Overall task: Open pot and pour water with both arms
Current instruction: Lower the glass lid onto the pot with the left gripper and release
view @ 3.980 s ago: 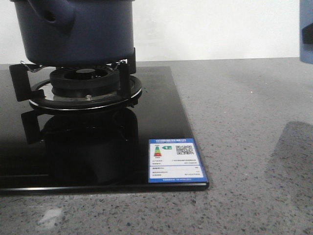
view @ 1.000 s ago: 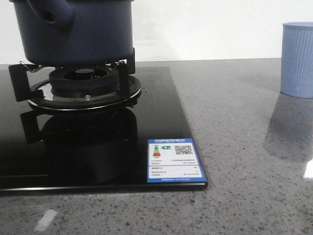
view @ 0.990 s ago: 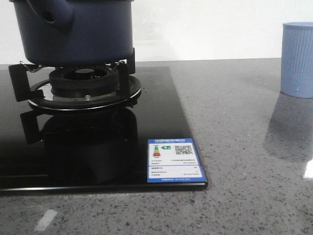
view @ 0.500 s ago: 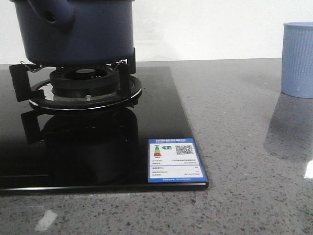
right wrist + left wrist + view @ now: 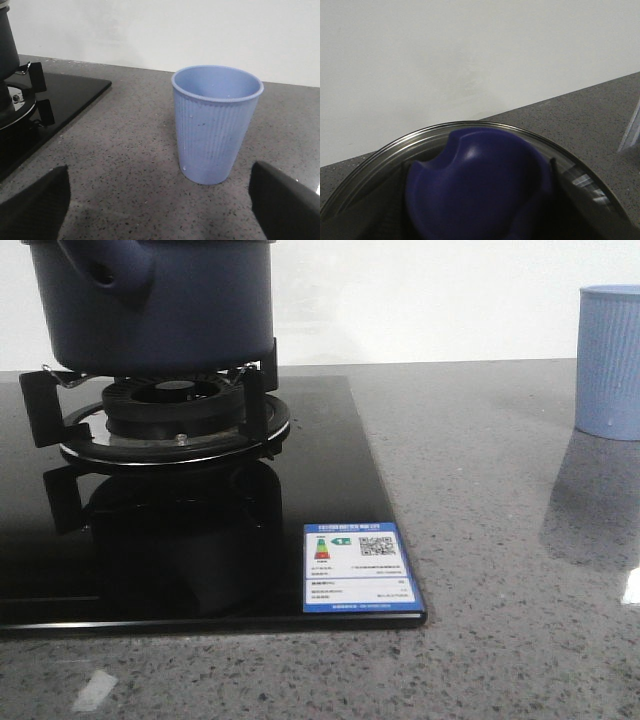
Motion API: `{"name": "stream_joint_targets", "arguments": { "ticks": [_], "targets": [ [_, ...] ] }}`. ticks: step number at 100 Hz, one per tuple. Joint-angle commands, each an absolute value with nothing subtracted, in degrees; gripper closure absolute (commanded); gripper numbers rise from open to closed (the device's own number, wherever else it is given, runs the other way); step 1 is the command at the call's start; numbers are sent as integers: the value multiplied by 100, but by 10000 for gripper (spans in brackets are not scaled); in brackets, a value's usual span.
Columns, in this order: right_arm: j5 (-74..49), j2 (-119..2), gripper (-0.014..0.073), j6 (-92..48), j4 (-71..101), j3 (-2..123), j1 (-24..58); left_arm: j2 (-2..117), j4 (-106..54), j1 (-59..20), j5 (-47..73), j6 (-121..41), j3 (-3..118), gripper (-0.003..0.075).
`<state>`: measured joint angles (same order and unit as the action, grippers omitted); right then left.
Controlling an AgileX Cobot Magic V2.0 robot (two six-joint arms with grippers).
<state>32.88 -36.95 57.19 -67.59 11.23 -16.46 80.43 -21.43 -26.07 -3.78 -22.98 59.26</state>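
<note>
The pot (image 5: 150, 305) is seen on the burner stand (image 5: 170, 425) of the black glass hob (image 5: 330, 470), at the left of the front view, its stubby holed handle (image 5: 105, 265) turned toward the camera. In the left wrist view a dark blue knob (image 5: 480, 190) on a glass lid (image 5: 385, 155) with a steel rim fills the lower frame, so the lid-lifting step is judged to be in hand. Whether the left gripper is closed on that knob cannot be told (its fingers are not clearly seen). A straight upward lift, with the lid kept level, is advised so that the pot is not dragged on its stand.

The right gripper (image 5: 160, 205) is held wide apart, with nothing in it, and the pale blue ribbed cup (image 5: 216, 122) stands upright ahead of its fingers (image 5: 35, 205), touching neither. The cup stands well apart from the hob on the grey counter (image 5: 480, 520). No water is visible inside the cup, though its bottom is hidden. What the pot contains cannot be seen.
</note>
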Motion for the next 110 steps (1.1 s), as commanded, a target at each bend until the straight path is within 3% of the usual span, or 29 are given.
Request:
{"name": "stream_joint_targets", "arguments": {
  "ticks": [1,52,59,76,110],
  "targets": [
    [3556,-3680,-60,5745,-6601,1261,-1638,7805,-2126,-2638,-799,-2280,6132,380],
    [3556,-3680,-60,5745,-6601,1261,-1638,7771,-2148,-2638,-703,-2280,6132,376],
    [3556,-3680,-60,5745,-6601,1261,-1638,7771,-2138,-2638,-703,-2280,6132,337],
    [3560,-3680,-60,5745,-6601,1261,-1638,7731,-2098,-2638,-727,-2280,6132,128],
    [3768,-3680,-59,5745,-6361,1261,-1638,6570,-2007,-2372,-848,-2280,6132,126]
  ]
}}
